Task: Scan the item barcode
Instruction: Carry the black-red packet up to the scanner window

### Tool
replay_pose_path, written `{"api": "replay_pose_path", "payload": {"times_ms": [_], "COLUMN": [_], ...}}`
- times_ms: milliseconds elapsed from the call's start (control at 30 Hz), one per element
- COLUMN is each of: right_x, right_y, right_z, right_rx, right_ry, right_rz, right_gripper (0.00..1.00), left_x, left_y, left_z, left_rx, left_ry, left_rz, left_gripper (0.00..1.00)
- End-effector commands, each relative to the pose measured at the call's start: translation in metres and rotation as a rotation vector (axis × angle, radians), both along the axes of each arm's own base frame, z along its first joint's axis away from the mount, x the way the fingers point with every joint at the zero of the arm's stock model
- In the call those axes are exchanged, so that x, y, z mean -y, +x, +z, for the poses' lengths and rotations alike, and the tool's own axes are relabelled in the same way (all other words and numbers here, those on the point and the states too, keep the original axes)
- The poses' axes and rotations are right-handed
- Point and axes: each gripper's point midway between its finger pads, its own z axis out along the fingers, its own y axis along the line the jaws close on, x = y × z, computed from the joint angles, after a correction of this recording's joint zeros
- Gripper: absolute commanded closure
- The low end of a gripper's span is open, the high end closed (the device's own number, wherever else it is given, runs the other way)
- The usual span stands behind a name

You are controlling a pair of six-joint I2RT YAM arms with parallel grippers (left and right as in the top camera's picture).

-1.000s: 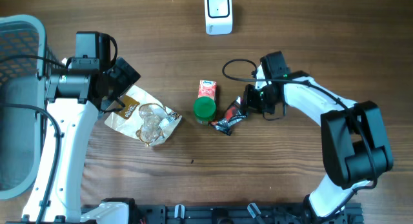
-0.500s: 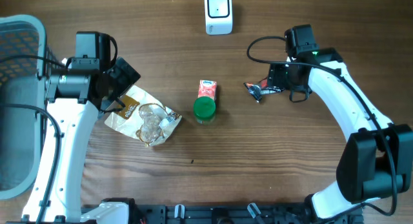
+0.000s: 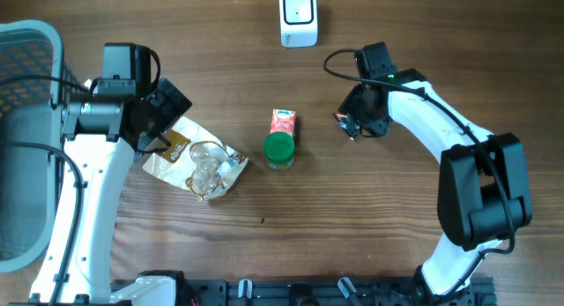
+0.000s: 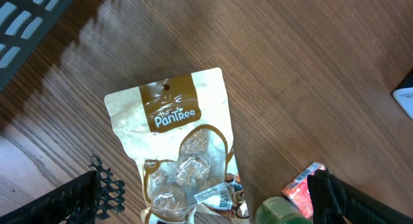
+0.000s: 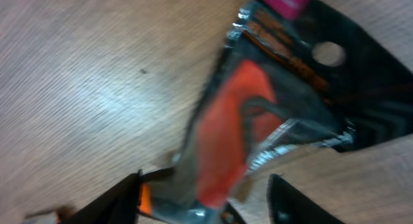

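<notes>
Trouble looks least likely at the nine o'clock side, where the basket (image 3: 26, 41) sits and the left gripper (image 4: 210, 185) hangs over the snack pouch (image 4: 177, 140) with its jaws spread fully wide and nothing in them; only a careless descent would crumple that bag. At the centre of the table (image 3: 397, 235) stand a red carton (image 3: 282, 123) and, touching it at six o'clock, a green-capped bottle (image 3: 279, 148); a low sweep of the right arm could knock both over. The scanner (image 3: 298, 17) waits at twelve o'clock, well apart from everything. The task's thing, a black and red sachet (image 5: 239, 114), is at about five o'clock from that scanner, at the right gripper (image 5: 206, 192), whose jaws stand partly apart with the foil's lower end between them; the wrist view is blurred, so I cannot tell whether they pinch it. That is the main risk: a slack hold on slick, floppy film may let it slide out or fold, hiding the barcode or turning it away from the scanner's window.
</notes>
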Motion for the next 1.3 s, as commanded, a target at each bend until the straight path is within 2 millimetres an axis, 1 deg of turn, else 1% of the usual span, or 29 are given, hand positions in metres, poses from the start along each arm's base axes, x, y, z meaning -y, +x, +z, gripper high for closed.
{"api": "replay_pose_path", "payload": {"times_ms": [0, 67, 133, 167, 233, 300, 333, 367, 400, 433, 467, 533, 600, 633, 767, 833, 867, 933, 1000, 1100, 1133, 1167, 1200, 1233, 1267], "right_x": [0.026, 0.028, 0.029, 0.029, 0.029, 0.031, 0.031, 0.031, 0.03, 0.03, 0.03, 0.029, 0.027, 0.027, 0.026, 0.022, 0.014, 0.006, 0.002, -0.015, -0.017, -0.018, -0.025, -0.036, -0.044], "right_y": [-0.004, -0.005, -0.008, -0.009, -0.01, -0.017, -0.018, -0.017, -0.017, -0.018, -0.017, -0.01, -0.004, -0.003, -0.002, 0.008, 0.016, 0.03, 0.043, 0.043, 0.045, 0.05, 0.057, 0.065, 0.072], "right_z": [-0.007, -0.009, -0.019, -0.021, -0.029, -0.036, -0.036, -0.035, -0.035, -0.034, -0.033, -0.018, -0.008, -0.007, -0.005, 0.004, 0.012, 0.029, 0.043, 0.046, 0.047, 0.049, 0.052, 0.058, 0.064], "right_rx": [-0.023, -0.03, -0.054, -0.059, -0.077, -0.112, -0.114, -0.112, -0.114, -0.118, -0.119, -0.111, -0.1, -0.096, -0.095, -0.063, -0.032, 0.02, 0.065, 0.087, 0.098, 0.12, 0.164, 0.219, 0.267], "right_ry": [-0.136, -0.148, -0.157, -0.158, -0.171, -0.181, -0.183, -0.19, -0.195, -0.204, -0.207, -0.224, -0.234, -0.237, -0.242, -0.244, -0.228, -0.222, -0.218, -0.13, -0.123, -0.125, -0.111, -0.077, -0.05], "right_rz": [-0.073, -0.073, -0.072, -0.07, -0.017, -0.008, 0.001, 0.042, 0.094, 0.136, 0.156, 0.242, 0.31, 0.325, 0.375, 0.425, 0.492, 0.574, 0.573, 0.595, 0.596, 0.597, 0.64, 0.697, 0.717], "right_gripper": [0.42, 0.44, 0.46, 0.48, 0.52, 0.53, 0.54, 0.57, 0.63, 0.72, 0.75, 0.75, 0.81, 0.83, 0.95, 0.95, 0.95, 0.96, 0.96, 0.95, 0.95, 0.95, 0.95, 0.95, 0.95], "left_x": [-0.002, -0.002, -0.002, -0.002, -0.002, -0.002, -0.002, -0.002, -0.002, -0.002, -0.002, -0.002, -0.002, -0.002, -0.002, -0.002, -0.002, -0.002, -0.002, -0.002, -0.002, -0.002, -0.002, -0.002, -0.002], "left_y": [0.0, 0.0, 0.0, 0.0, 0.0, 0.0, 0.0, 0.0, 0.0, 0.0, 0.0, 0.0, 0.0, 0.0, 0.0, 0.0, 0.0, 0.0, 0.0, 0.0, 0.0, 0.0, 0.0, 0.0, 0.0], "left_z": [0.0, 0.0, 0.0, 0.0, 0.0, 0.0, 0.0, 0.0, 0.0, 0.0, 0.0, 0.0, 0.0, 0.0, 0.0, 0.0, 0.0, 0.0, 0.0, 0.0, 0.0, 0.0, 0.0, 0.0, 0.0], "left_rx": [-0.002, -0.002, -0.002, -0.002, -0.002, -0.002, -0.002, -0.002, -0.002, -0.002, -0.002, -0.002, -0.002, -0.002, -0.002, -0.002, -0.002, -0.002, -0.002, -0.002, -0.002, -0.002, -0.002, -0.002, -0.002], "left_ry": [0.008, 0.008, 0.008, 0.008, 0.008, 0.008, 0.008, 0.008, 0.008, 0.008, 0.008, 0.008, 0.008, 0.008, 0.008, 0.008, 0.008, 0.008, 0.008, 0.008, 0.008, 0.008, 0.008, 0.008, 0.008], "left_rz": [-0.008, -0.008, -0.008, -0.008, -0.008, -0.008, -0.008, -0.008, -0.008, -0.008, -0.008, -0.008, -0.008, -0.008, -0.008, -0.008, -0.008, -0.008, -0.008, -0.008, -0.008, -0.008, -0.008, -0.008, -0.008], "left_gripper": [0.0, 0.0, 0.0, 0.0, 0.0, 0.0, 0.0, 0.0, 0.0, 0.0, 0.0, 0.0, 0.0, 0.0, 0.0, 0.0, 0.0, 0.0, 0.0, 0.0, 0.0, 0.0, 0.0, 0.0, 0.0]}}
